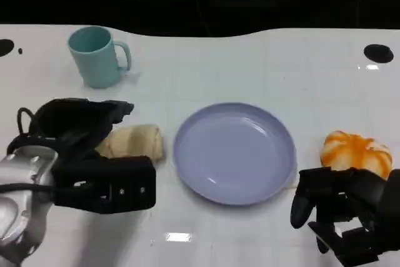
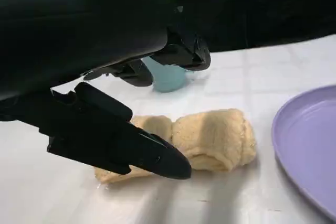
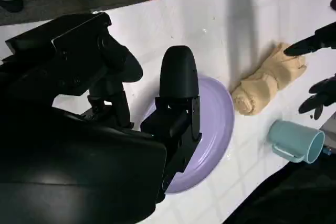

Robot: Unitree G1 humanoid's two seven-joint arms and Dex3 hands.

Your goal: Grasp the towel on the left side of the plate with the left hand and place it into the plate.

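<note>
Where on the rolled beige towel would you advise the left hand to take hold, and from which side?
Across the thicker rolled end of the rolled beige towel, from the left: it lies flat, and the left hand already points at it, fingers apart.

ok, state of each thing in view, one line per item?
towel: rolled, on the table left of the plate, not yet gripped
left hand: beside the towel, fingers apart
plate: empty
cup: upright
orange pumpkin-like thing: on the table, right of the plate
right hand: holds nothing
</note>
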